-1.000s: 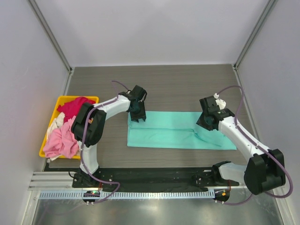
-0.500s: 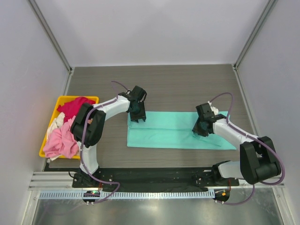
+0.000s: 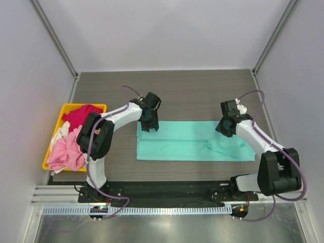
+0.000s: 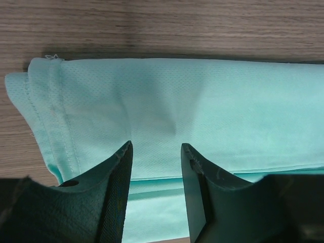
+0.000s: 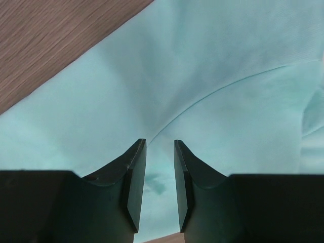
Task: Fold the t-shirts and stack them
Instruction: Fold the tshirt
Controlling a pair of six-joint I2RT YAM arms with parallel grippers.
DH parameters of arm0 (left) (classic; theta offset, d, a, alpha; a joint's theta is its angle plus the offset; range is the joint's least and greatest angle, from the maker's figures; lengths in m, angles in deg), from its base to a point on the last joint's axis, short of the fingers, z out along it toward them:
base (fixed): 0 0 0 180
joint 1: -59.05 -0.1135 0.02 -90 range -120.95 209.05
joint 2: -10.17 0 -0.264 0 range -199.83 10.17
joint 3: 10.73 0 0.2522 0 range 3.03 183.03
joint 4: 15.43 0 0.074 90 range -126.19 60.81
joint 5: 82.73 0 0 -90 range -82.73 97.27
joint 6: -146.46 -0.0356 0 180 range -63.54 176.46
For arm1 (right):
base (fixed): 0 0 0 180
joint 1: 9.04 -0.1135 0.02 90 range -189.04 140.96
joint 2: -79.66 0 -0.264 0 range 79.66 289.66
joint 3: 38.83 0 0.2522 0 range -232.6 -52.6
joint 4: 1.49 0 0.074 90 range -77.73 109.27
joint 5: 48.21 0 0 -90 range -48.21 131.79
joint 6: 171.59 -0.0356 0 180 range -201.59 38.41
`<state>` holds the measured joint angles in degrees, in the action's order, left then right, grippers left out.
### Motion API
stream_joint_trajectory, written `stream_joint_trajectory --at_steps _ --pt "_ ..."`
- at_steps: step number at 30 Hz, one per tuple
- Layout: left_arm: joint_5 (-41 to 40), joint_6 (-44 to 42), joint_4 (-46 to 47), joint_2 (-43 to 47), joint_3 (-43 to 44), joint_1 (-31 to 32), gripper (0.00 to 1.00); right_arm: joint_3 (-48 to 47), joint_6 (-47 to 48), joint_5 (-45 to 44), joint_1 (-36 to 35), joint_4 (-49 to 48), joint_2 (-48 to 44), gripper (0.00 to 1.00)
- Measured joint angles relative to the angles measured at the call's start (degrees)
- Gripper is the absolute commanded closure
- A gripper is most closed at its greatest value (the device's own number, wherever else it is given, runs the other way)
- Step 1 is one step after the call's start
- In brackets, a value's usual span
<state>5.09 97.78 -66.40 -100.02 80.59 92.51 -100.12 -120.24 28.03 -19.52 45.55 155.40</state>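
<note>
The teal t-shirt (image 3: 192, 140) is laid flat mid-table as a long folded strip, probably so the ends can be folded in next. The other shirts (image 3: 71, 147) are heaped in the yellow bin (image 3: 66, 108), far left. Over the strip's far-left corner the left gripper (image 4: 156, 147) is angled down, jaws parted, nothing pinched. At the right end the right gripper (image 5: 160, 144) is held low, jaws narrowly apart. No cloth is pinched, tbh.

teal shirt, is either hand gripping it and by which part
Neither, it seems: left hand and right hand stand open over the teal shirt, nothing pinched.
</note>
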Motion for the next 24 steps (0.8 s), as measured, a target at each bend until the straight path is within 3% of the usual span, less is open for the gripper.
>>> stream_joint_trajectory --at_steps 8,16,24 --pt "-4.2 0.6 -2.1 -0.9 0.0 0.2 0.53 1.9 0.8 -4.7 6.6 -0.9 4.0 0.66" --pt "-7.2 3.2 -1.4 0.5 -2.8 0.2 0.54 3.9 0.5 -5.6 7.2 -7.3 9.7 0.66" --pt "-9.9 4.7 -3.3 7.5 -4.9 -0.1 0.52 4.0 3.3 -4.5 7.2 -13.7 11.0 0.65"
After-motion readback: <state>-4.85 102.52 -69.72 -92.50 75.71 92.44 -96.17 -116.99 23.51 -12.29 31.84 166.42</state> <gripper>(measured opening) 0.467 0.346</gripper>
